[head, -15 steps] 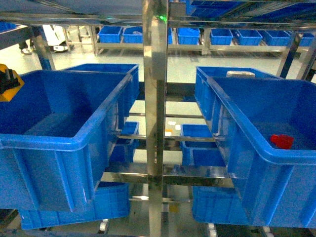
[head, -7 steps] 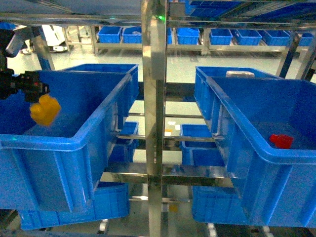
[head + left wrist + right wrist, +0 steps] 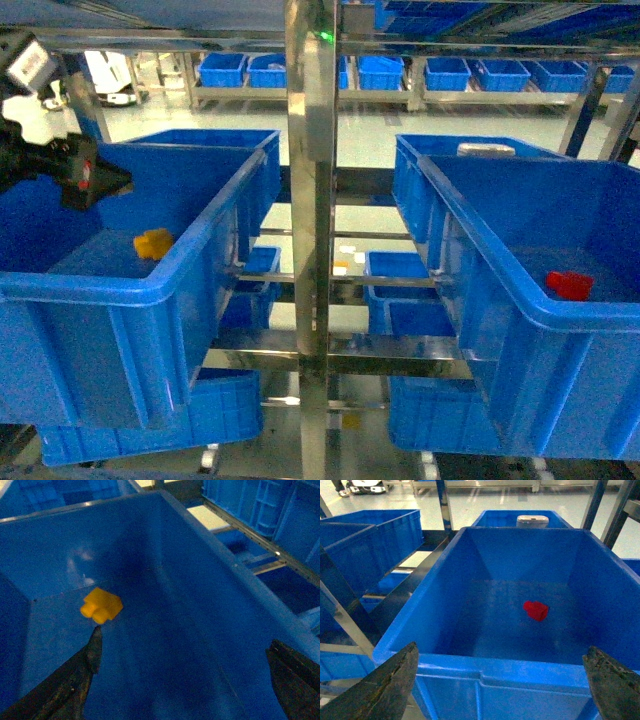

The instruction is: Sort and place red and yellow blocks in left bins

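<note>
1. Yellow block (image 3: 101,605) lies loose on the floor of the left blue crate (image 3: 150,290), near the middle of the back wall, touching neither finger of the left gripper (image 3: 185,665).
2. Left gripper's jaws stand wide apart above the crate's interior, with nothing between them; in the head view it hangs over the crate's far left side.
3. Red block (image 3: 536,610) rests on the floor of the right blue crate (image 3: 485,667), well apart from the walls.
4. Right gripper (image 3: 502,675) is spread open in front of that crate's near rim, holding nothing.
5. Steel rack post (image 3: 313,240) stands between the two crates.
</note>
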{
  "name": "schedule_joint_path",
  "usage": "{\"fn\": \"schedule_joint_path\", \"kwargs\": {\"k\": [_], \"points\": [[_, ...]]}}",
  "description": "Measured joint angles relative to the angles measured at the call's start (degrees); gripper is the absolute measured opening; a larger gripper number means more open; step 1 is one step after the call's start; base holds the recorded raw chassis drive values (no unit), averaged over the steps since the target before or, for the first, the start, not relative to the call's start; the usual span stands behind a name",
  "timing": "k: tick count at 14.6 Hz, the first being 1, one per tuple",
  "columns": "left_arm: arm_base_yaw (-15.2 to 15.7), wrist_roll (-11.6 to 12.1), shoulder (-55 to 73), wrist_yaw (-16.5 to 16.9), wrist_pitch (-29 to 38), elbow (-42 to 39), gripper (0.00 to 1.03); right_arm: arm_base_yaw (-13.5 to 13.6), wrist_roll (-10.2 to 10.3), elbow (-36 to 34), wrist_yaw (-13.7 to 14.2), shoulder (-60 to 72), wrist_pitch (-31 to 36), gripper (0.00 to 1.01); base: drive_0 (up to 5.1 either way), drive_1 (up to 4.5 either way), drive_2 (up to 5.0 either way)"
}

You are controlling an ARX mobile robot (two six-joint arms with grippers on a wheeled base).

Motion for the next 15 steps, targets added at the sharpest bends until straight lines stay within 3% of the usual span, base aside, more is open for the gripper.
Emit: {"fn": "schedule_joint_path", "kwargs": {"k": [2, 4, 5, 7, 9, 10, 12, 15], "points": [[0.85, -2.21, -7.13, 1.14, -1.36, -4.59, 0.98, 0.00, 0.00, 0.00, 0.02, 0.00, 0.00, 0.98, 0.0, 0.00, 0.0], [1.27, -2.71, -14.03, 2.60, -3.54, -10.80, 0.98, 0.00, 0.00, 0.00, 0.00, 0.00, 0.02, 0.98, 0.0, 0.00, 0.0], [0.74, -4.28, -17.66, 2.99, -3.19, -12.87, 0.98, 0.00, 0.00, 0.00, 0.00, 0.00, 0.02, 0.98, 0.0, 0.00, 0.0], [-2.75, -10.23, -29.73, 3.82, 0.85, -16.39, 0.98, 0.00, 0.00, 0.00, 0.02, 0.02, 0.02, 0.98, 0.0, 0.00, 0.0], [-6.34, -17.51, -38.97, 0.02, 2.93, -19.26, 0.98, 0.00, 0.00, 0.00, 0.00, 0.02, 0.02, 0.98, 0.0, 0.00, 0.0], [-6.67, -22.08, -40.02, -1.07, 3.32, -20.02, 0.98, 0.00, 0.00, 0.00, 0.02, 0.00, 0.02, 0.98, 0.0, 0.00, 0.0], [-6.45, -27.76, -40.04, -1.77, 3.30, -20.06, 0.98, 0.00, 0.00, 0.00, 0.00, 0.00, 0.02, 0.98, 0.0, 0.00, 0.0], [-6.45, -28.13, -40.04, -1.77, 3.30, -20.06, 0.98, 0.00, 0.00, 0.00, 0.02, 0.00, 0.02, 0.98, 0.0, 0.00, 0.0]]}}
